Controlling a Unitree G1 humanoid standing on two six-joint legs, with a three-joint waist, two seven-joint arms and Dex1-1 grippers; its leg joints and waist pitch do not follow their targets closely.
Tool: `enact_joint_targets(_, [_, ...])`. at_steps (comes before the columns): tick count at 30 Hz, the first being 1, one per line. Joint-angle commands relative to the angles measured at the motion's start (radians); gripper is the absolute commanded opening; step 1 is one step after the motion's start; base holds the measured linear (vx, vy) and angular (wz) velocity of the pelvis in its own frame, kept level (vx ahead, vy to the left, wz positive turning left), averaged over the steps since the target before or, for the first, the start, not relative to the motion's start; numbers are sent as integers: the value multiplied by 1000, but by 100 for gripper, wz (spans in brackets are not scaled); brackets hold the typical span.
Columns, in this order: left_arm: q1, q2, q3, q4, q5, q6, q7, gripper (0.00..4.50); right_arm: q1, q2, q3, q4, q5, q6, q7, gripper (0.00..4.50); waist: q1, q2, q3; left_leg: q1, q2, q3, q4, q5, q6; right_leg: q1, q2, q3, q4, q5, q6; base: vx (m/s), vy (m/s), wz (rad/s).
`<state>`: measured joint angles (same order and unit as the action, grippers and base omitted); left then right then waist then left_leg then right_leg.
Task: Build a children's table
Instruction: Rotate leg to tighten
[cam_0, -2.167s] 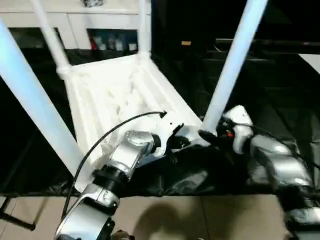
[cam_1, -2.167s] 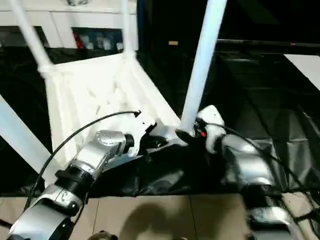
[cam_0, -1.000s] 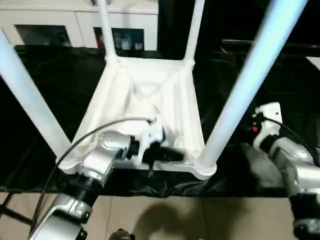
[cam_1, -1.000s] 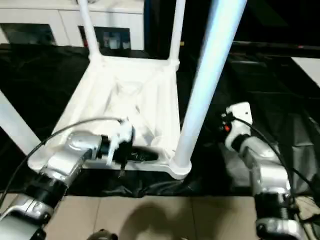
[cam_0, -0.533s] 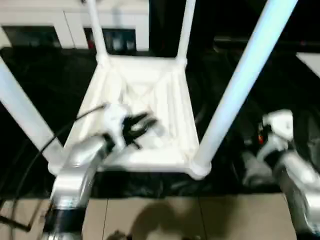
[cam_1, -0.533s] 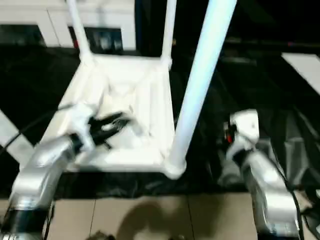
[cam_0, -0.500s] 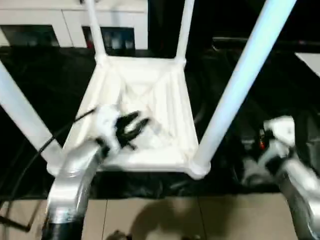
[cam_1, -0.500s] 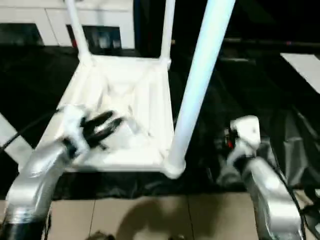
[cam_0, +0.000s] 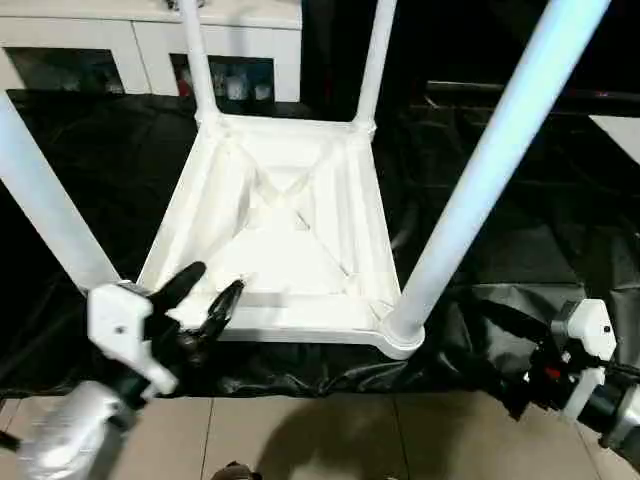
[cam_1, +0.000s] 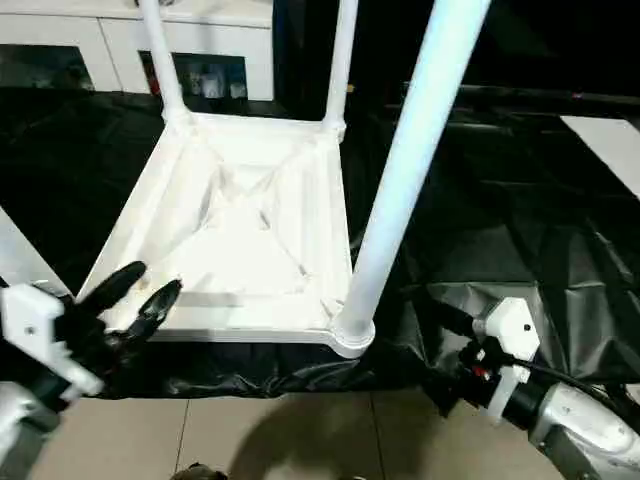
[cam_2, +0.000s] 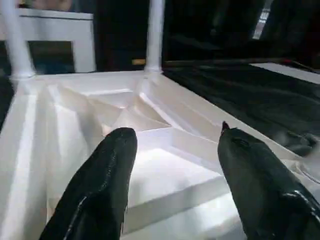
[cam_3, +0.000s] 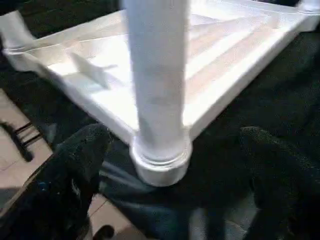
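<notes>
The children's table (cam_0: 290, 230) lies upside down on black cloth, a white ribbed top with four white legs standing up from its corner sockets. The near-right leg (cam_0: 480, 190) rises past the picture's top, the near-left leg past its left edge. My left gripper (cam_0: 215, 282) hangs open just in front of the table's near rim, by the near-left corner, with nothing between its fingers (cam_2: 115, 150). My right gripper (cam_1: 440, 350) is open, low at the right, pointing at the near-right socket (cam_3: 160, 155) from a short way off.
A white cabinet with glass doors (cam_0: 130, 40) stands behind the table. Black cloth (cam_0: 500, 250) covers the work surface and hangs crumpled over its front edge. Beige floor tiles (cam_0: 330, 440) show below. A white sheet (cam_0: 620, 130) lies at the far right.
My left gripper has let go of the table's near rim, opened and drawn back toward the near-left corner. My right gripper has risen a little and backed away from the near-right leg.
</notes>
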<state>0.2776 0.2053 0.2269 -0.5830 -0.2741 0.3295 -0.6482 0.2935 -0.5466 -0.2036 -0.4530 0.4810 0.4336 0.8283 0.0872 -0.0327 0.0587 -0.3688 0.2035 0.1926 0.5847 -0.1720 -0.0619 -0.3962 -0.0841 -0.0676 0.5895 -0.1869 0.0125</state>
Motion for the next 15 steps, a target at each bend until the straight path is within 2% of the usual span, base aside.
enact_joint_targets(1, [24,66,13,31,-26,16,-75,342,-59,-6,51,39,-46,-31,-6,450,-5,4,-33,16,23,-37,-83,-487,-13,7,-49,30,-125,-631,13,0,0,0])
enact_joint_targets(2, [36,92,20,53,-23,20,-95,353,-86,1,74,65,-72,-51,-12,450,-8,6,-31,14,19,-37,-86,-498,-15,6,-47,29,-125,-638,14,0,0,0])
enact_joint_targets(3, [43,108,25,68,-21,22,-109,364,-103,5,88,81,-87,-64,-15,450,-18,7,-32,6,20,-44,-89,-508,-26,15,-49,25,-120,-638,14,0,0,0])
enact_joint_targets(4, [56,132,42,126,-12,-9,-132,372,-140,22,105,122,-108,-68,-40,450,-23,12,-36,10,22,-50,-93,-515,-31,18,-50,26,-120,-606,2,0,0,0])
enact_joint_targets(5, [64,147,59,187,-5,-45,-148,379,-171,37,118,162,-126,-84,-53,450,-27,9,-37,11,21,-50,-93,-516,-31,18,-47,26,-119,-584,-8,0,0,0])
enact_joint_targets(6, [68,157,72,229,-8,-68,-161,379,-191,45,127,188,-134,-91,-60,450,-28,10,-37,12,18,-51,-92,-523,-29,16,-46,26,-120,-575,-15,0,0,0])
enact_joint_targets(7, [73,167,87,275,-10,-91,-172,388,-212,54,137,220,-144,-100,-63,450,-37,5,-36,15,18,-53,-92,-550,-30,14,-44,28,-119,-572,-25,0,0,0])
enact_joint_targets(8, [74,171,94,293,-10,-100,-175,398,-219,57,141,234,-149,-107,-61,450,-34,8,-37,18,18,-55,-92,-555,-30,14,-47,28,-119,-572,-30,0,0,0])
enact_joint_targets(9, [75,174,100,307,-10,-109,-177,409,-225,59,144,245,-153,-114,-60,450,-35,10,-38,25,19,-52,-91,-567,-30,7,-46,32,-119,-558,-43,0,0,0])
enact_joint_targets(10, [80,185,122,349,-27,-126,-184,415,-248,69,151,287,-162,-132,-60,450,-31,-2,-37,21,20,-54,-91,-559,-22,12,-50,33,-115,-557,-51,0,0,0])
enact_joint_targets(12, [83,188,137,366,-33,-134,-176,423,-259,71,155,304,-166,-141,-60,450,-30,4,-37,26,24,-52,-93,-568,-26,8,-50,36,-115,-542,-65,0,0,0])
enact_joint_targets(13, [84,190,159,388,-40,-147,-161,431,-281,79,158,337,-166,-153,-60,450,-28,-3,-37,25,27,-51,-95,-571,-28,9,-48,38,-110,-506,-79,0,0,0])
enact_joint_targets(15, [82,192,170,405,-42,-164,-156,447,-297,86,159,363,-167,-165,-60,450,-29,-1,-36,29,25,-50,-95,-583,-28,7,-48,38,-110,-513,-84,0,0,0])
